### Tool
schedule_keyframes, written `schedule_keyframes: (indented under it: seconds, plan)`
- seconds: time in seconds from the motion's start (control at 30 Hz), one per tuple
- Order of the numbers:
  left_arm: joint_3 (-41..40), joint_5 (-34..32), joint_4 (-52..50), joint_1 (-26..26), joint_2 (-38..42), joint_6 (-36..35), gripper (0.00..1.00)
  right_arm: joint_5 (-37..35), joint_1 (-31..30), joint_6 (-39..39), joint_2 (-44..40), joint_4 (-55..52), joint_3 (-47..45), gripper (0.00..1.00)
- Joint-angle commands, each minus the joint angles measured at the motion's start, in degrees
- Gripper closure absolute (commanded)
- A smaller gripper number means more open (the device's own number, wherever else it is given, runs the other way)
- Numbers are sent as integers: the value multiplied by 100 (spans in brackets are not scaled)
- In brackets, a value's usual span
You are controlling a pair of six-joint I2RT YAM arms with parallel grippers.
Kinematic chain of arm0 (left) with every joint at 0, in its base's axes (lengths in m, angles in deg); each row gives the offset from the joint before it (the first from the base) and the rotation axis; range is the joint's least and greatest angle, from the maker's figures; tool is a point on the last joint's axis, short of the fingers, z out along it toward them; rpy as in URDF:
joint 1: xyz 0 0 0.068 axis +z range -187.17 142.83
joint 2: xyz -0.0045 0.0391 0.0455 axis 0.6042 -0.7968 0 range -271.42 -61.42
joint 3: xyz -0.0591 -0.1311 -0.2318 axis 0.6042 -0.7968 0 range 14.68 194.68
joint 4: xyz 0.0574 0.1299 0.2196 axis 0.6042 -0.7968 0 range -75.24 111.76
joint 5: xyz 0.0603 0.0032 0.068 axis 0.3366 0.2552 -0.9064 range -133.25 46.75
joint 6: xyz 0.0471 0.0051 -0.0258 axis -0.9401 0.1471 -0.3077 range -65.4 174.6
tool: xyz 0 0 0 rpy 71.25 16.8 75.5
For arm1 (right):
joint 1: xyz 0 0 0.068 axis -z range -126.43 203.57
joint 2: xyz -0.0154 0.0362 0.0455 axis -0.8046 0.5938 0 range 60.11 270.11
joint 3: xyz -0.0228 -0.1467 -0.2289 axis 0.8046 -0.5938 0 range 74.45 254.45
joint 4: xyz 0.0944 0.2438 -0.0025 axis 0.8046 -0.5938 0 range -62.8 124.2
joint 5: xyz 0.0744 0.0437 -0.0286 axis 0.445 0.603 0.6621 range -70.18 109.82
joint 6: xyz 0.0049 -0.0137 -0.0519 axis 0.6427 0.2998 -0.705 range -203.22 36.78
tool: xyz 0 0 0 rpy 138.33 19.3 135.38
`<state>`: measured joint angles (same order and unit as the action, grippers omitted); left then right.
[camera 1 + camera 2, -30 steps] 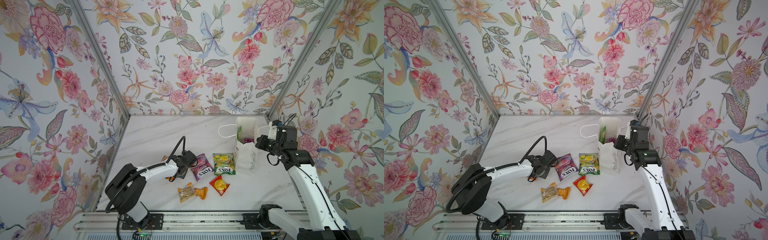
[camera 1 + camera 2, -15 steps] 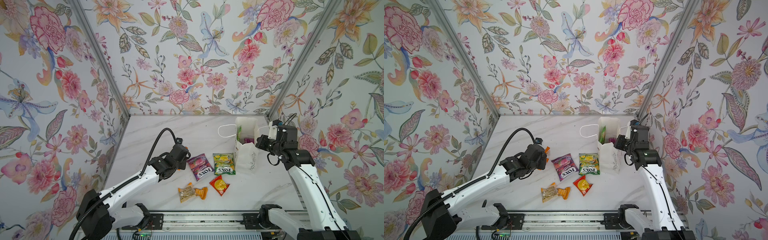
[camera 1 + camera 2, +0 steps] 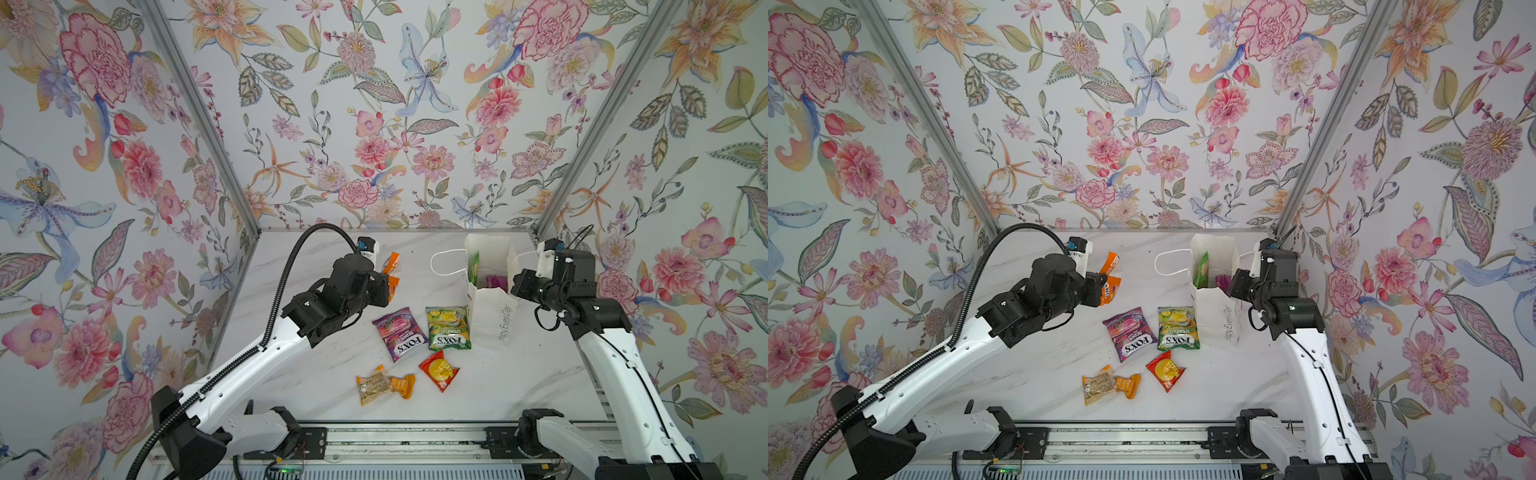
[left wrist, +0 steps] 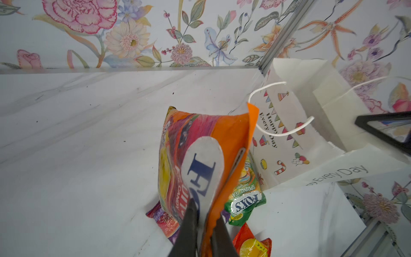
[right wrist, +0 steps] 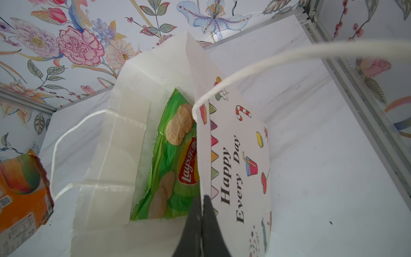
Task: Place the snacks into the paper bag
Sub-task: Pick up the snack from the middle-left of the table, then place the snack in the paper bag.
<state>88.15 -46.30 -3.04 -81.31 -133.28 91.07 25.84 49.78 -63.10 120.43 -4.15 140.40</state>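
Two snacks inside paper bag, right fingers pinching it, left fingers gripping orange candy bag.

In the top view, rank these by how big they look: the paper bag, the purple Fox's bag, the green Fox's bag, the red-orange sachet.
Largest to smallest in a top view:
1. paper bag
2. purple FOX'S bag and green FOX'S bag, about equal, so unranked
3. red-orange sachet

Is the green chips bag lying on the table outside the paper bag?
No, the right wrist view shows the green chips bag inside the paper bag.
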Motion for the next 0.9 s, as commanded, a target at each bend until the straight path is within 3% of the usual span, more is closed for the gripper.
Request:
schedule_keyframes:
  seconds: [0.0, 0.33, 0.87]
  plan:
    - [518, 296, 234, 5, -156, -10, 100, 8, -60, -57, -81, -63, 84, 100]
    - [1610, 696, 704, -279, -671, 225, 100, 17, -106, -47, -81, -68, 97, 100]
    - [3631, 1579, 1332, -1005, -2503, 615, 100, -24, -218, -18, -107, -59, 108, 100]
